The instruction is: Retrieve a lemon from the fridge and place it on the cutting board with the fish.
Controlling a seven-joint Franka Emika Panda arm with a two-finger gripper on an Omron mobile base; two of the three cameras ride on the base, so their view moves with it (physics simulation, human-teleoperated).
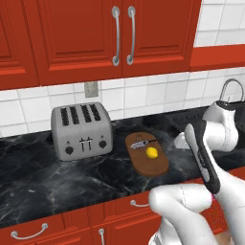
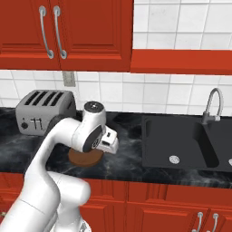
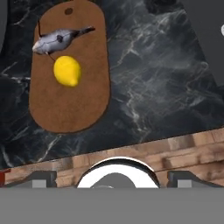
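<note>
1. A dark brown oval wooden cutting board (image 1: 147, 154) lies on the black marbled bench (image 1: 43, 179), near the front edge and just right of a silver four-slot toaster (image 1: 81, 130).
2. A small bright yellow lemon (image 1: 152, 152) sits on the board, about at its middle, apart from the arm.
3. A slim silvery-grey fish (image 1: 139, 144) lies on the board's back half, toward the wall. In the hand view the lemon (image 3: 67, 71) sits just below the fish (image 3: 59, 40) and seems to touch it or nearly so.
4. The white arm's hand (image 2: 110, 141) hangs above the bench to the right of the board (image 2: 84, 157), between it and the black sink (image 2: 181, 145).
5. The jaws stand fully apart and hold nothing; in the hand view the two dark fingertips (image 3: 42, 179) sit at the far sides of the lower edge, over the wood-toned floor in front of the bench.
6. A curved grey tap (image 2: 212, 105) rises behind the sink, toward the bench's back edge.
7. Red wall cabinets (image 1: 115, 33) with grey bar handles hang above the toaster, and red drawers (image 1: 33, 232) run beneath the bench's front edge.
</note>
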